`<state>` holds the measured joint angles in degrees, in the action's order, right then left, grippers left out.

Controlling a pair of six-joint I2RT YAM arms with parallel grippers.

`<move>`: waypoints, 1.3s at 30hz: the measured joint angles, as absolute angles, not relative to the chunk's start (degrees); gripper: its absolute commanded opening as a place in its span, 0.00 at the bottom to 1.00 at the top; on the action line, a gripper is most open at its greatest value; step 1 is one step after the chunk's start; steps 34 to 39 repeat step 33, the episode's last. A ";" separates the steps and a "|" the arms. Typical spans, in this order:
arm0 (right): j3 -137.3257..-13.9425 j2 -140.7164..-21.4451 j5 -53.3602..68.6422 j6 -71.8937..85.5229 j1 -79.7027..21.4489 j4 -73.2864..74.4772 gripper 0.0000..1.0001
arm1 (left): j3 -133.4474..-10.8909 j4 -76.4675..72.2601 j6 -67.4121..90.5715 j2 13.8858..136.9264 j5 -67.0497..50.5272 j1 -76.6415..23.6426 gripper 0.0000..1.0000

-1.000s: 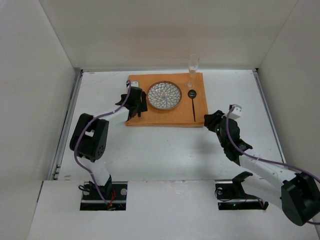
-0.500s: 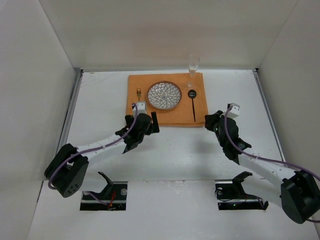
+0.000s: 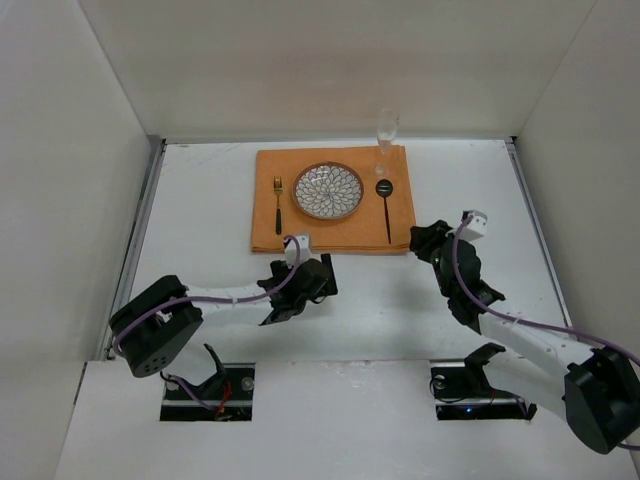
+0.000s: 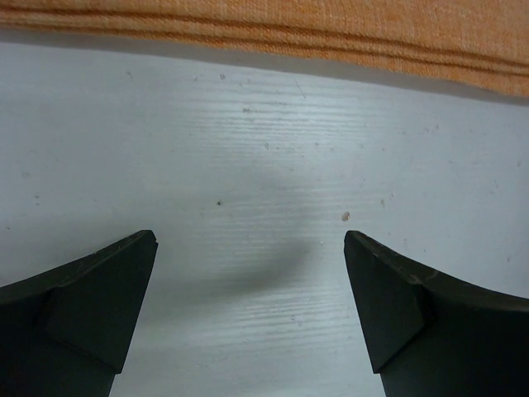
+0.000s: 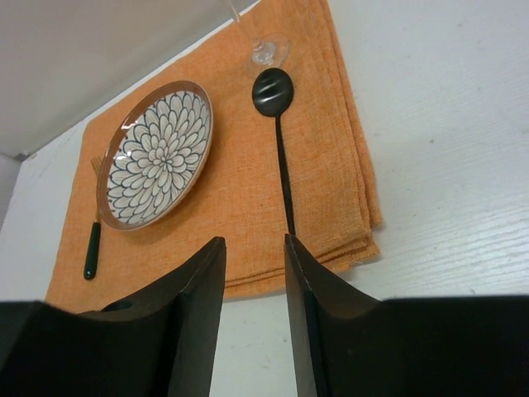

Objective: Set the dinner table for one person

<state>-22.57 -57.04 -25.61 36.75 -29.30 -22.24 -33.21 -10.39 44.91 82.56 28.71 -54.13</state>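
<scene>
Hovering beside the orange mat [image 3: 330, 233] on the desk [image 3: 200, 200]
Left end effector [image 4: 250, 240] gaped wide; right end effector [image 5: 254, 244] stood only narrowly apart.

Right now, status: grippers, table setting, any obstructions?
Left gripper open, empty, over dinner table. Right gripper slightly open, empty. Plate, fork, spoon, glass on orange mat. Nothing obstructing.

Large flat white rectangular bench [image 3: 400, 300], thin metal rails [image 3: 131, 255] along its sides. Directly on it: one orange folded cloth mat [image 3: 340, 236], near the far edge.
</scene>
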 measured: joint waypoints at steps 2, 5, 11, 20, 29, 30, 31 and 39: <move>-21.28 -55.53 -26.17 36.73 -29.30 -23.20 0.44 | -33.21 -10.50 45.54 82.74 29.34 -55.44 1.00; -20.51 -54.35 -26.72 36.71 -29.23 -23.90 0.45 | -32.86 -11.51 46.37 82.70 31.05 -56.86 1.00; -20.51 -54.70 -27.03 36.69 -29.23 -24.73 0.48 | -29.47 -12.84 48.42 81.01 35.29 -59.31 1.00; -20.51 -55.90 -27.03 36.62 -29.23 -24.93 0.48 | -26.68 -15.09 51.16 79.20 39.20 -61.41 1.00; -20.51 -56.42 -27.00 36.27 -29.23 -24.91 0.48 | -24.75 -16.23 51.79 75.22 42.19 -61.84 1.00; -20.51 -56.34 -27.00 36.23 -29.23 -24.88 0.48 | -24.53 -16.19 51.83 75.16 42.46 -61.93 1.00; -20.51 -56.27 -27.00 36.23 -29.23 -24.93 0.47 | -24.40 -16.19 51.81 75.13 42.61 -62.00 1.00; -20.51 -56.27 -26.98 36.23 -29.23 -24.91 0.47 | -24.34 -16.08 51.79 75.11 43.24 -62.17 1.00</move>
